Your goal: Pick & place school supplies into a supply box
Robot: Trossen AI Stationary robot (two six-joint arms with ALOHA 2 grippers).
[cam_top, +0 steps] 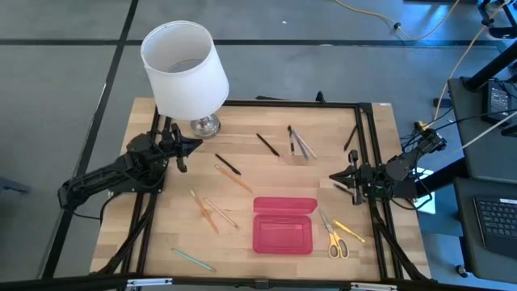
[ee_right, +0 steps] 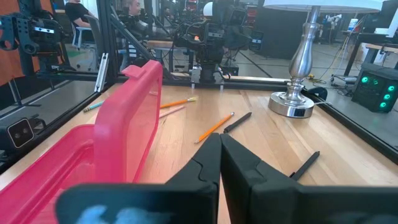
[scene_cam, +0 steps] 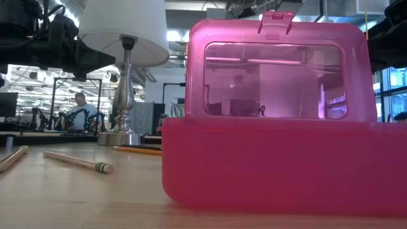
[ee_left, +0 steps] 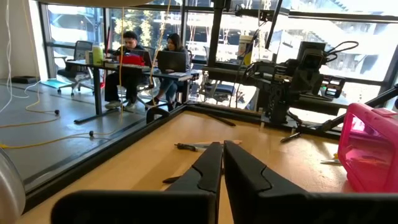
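Observation:
The pink supply box (cam_top: 283, 225) lies open near the table's near edge, its lid (ee_right: 135, 118) standing upright; it fills the low view (scene_cam: 280, 114). Pens and pencils lie scattered: a black pen (cam_top: 228, 164), an orange pencil (cam_top: 235, 179), wooden pencils (cam_top: 212, 212), a teal pen (cam_top: 194, 259), black and grey pens (cam_top: 297, 142). Yellow-handled scissors (cam_top: 339, 237) lie right of the box. My left gripper (cam_top: 196, 145) hovers at the left by the lamp, shut and empty (ee_left: 222, 163). My right gripper (cam_top: 333, 177) waits at the right edge, shut and empty (ee_right: 220, 155).
A white-shaded lamp (cam_top: 186, 69) on a silver base (cam_top: 205, 125) stands at the far left corner, close to my left arm. A black frame (cam_top: 365, 153) runs along the table's right and far sides. People sit at desks in the room beyond (ee_left: 130, 56).

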